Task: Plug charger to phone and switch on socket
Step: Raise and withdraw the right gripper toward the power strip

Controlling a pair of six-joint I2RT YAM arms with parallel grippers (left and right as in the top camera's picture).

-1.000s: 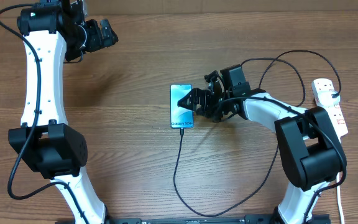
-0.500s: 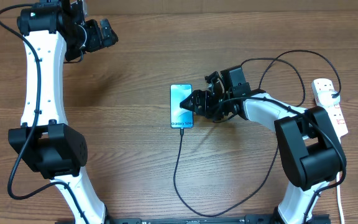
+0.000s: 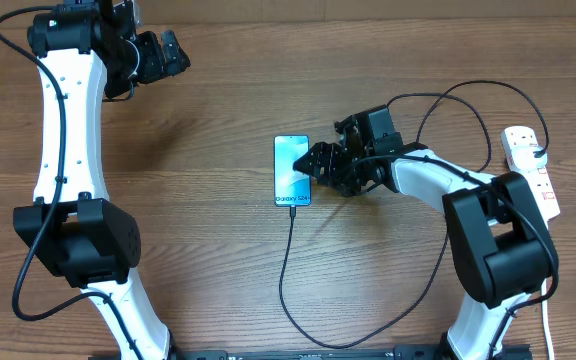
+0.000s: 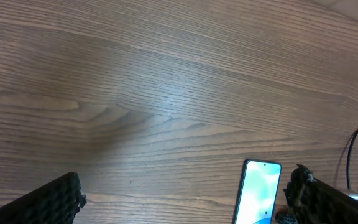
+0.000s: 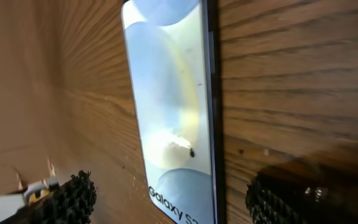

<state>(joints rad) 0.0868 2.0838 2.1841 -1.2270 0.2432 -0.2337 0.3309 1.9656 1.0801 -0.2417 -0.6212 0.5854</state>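
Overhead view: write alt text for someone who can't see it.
A phone lies screen-up on the table, a black charger cable reaching its bottom edge and the partly open right gripper beside it. The left gripper hangs at top left; a white socket lies at the right edge.

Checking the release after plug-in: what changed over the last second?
The right gripper, jaws partly open and closing, barely moved, staying at the phone's right edge. Nothing was grabbed. The phone, the charger at its bottom end, the socket and the left gripper stayed put.
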